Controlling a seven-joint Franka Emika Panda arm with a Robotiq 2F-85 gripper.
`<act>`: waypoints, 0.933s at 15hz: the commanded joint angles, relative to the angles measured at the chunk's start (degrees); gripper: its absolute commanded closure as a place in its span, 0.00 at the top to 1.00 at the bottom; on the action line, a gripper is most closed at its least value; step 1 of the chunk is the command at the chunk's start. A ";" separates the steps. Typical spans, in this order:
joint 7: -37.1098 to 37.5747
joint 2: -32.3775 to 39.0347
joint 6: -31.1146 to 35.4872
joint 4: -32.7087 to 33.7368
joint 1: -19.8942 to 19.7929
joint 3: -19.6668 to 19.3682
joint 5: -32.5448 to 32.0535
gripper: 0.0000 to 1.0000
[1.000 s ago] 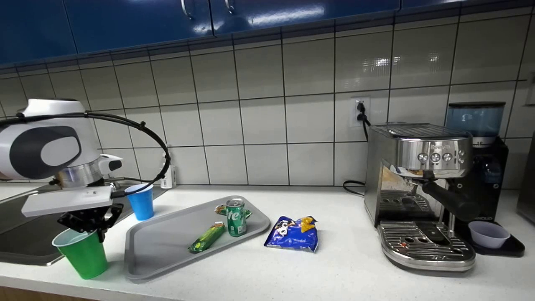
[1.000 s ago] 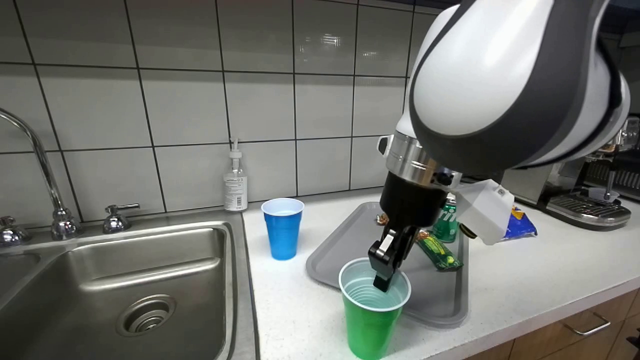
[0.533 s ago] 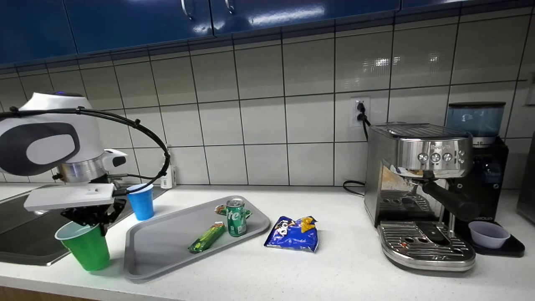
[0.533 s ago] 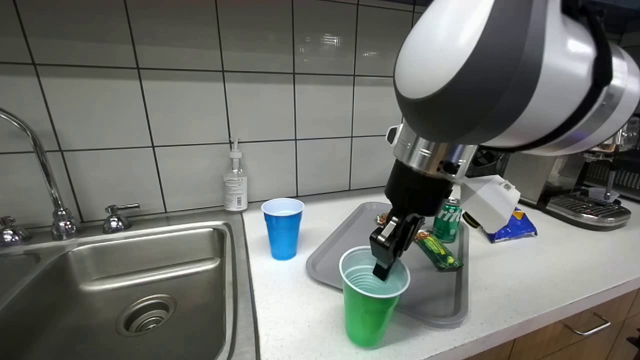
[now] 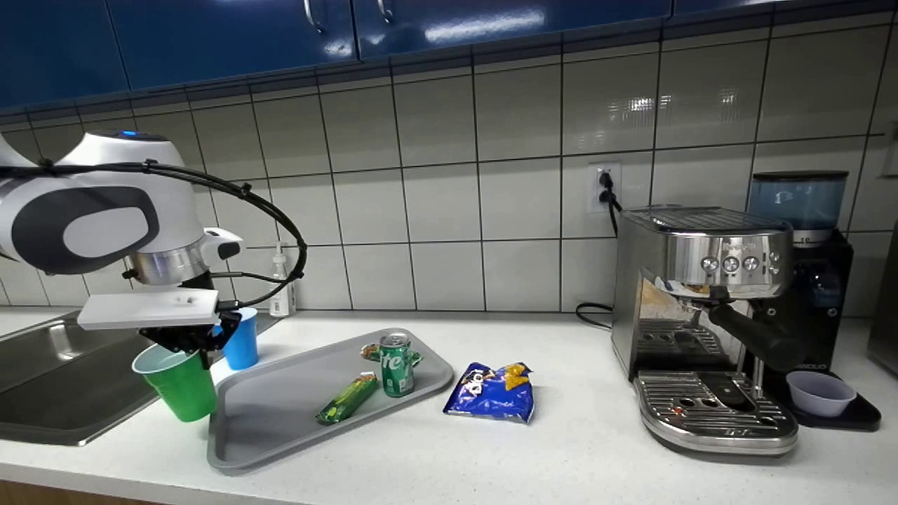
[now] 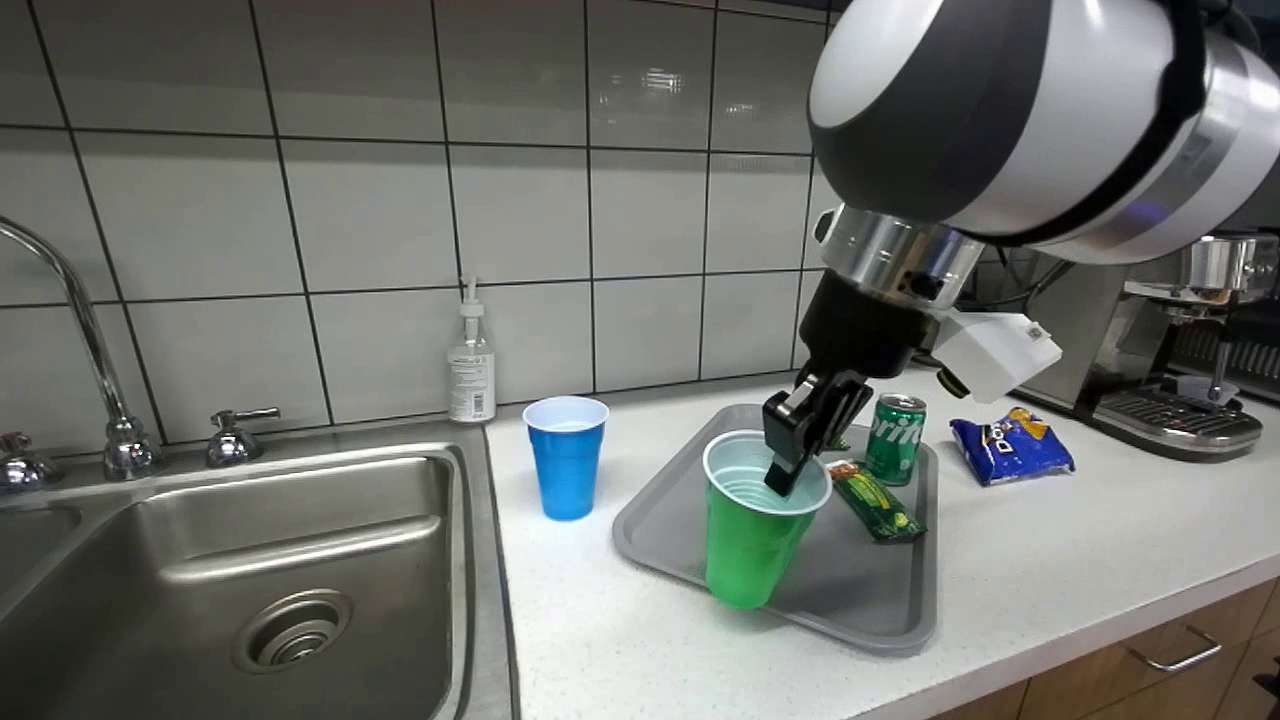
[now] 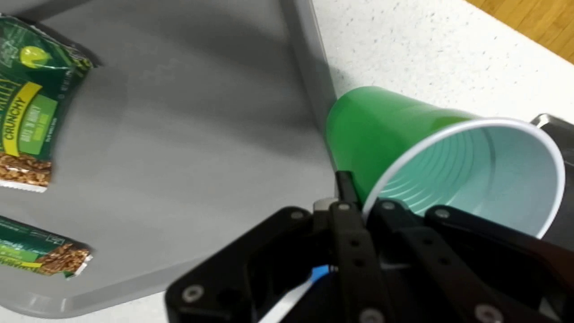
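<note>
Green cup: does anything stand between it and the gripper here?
Nothing visible does: the gripper is shut on the rim of the green cup, one jaw inside and one outside. The gray tray is close by but not between them.

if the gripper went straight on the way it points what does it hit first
Probably the rim of the gray tray, or the white countertop beside it, with the green plastic cup pinched in the gripper touching first; depth is unclear.

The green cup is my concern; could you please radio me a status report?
End effector shut on wall of green cup. Cup tilted, seemingly off the counter. Nearest obstacle: gray tray, close beside; contact unclear.
</note>
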 commanded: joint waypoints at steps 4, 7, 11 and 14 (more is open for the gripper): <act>-0.03 0.97 0.27 2.41 -1.95 -3.17 -2.55 0.01; 1.06 3.07 0.60 4.33 -2.61 -4.32 -5.00 0.01; 5.38 6.76 0.81 6.65 -3.02 -6.28 -11.44 0.01; 9.50 9.02 0.16 8.16 -2.15 -8.61 -16.72 0.01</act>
